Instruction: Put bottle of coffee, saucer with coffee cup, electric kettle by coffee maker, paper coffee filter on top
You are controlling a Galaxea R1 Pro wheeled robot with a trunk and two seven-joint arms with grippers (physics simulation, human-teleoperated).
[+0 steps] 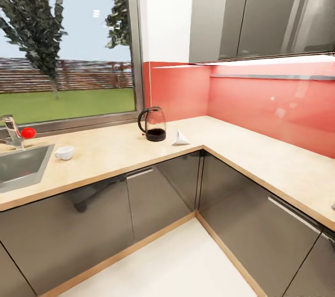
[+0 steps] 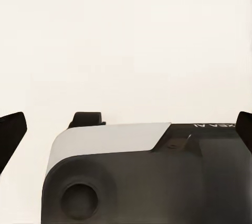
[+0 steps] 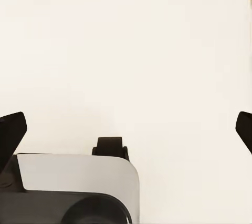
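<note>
Your L-shaped worktop (image 1: 116,153) carries the electric kettle (image 1: 153,124), paper coffee filter (image 1: 180,138) and coffee cup (image 1: 64,152) near the sink (image 1: 23,167); both grippers' jaws gape wide, empty, over pale floor (image 1: 177,264).

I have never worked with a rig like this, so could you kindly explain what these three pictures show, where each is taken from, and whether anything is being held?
These are simulator renders from a wheeled robot with two arms. The large picture comes from its head camera, looking at a kitchen corner. On the light wood countertop stand a dark electric kettle, a white paper coffee filter beside it, and a white coffee cup near the steel sink. The other two come from cameras on the wrists, looking along the fingers at pale floor. The left gripper and right gripper show dark fingertips far apart at the picture edges, so both are open and hold nothing.
</note>
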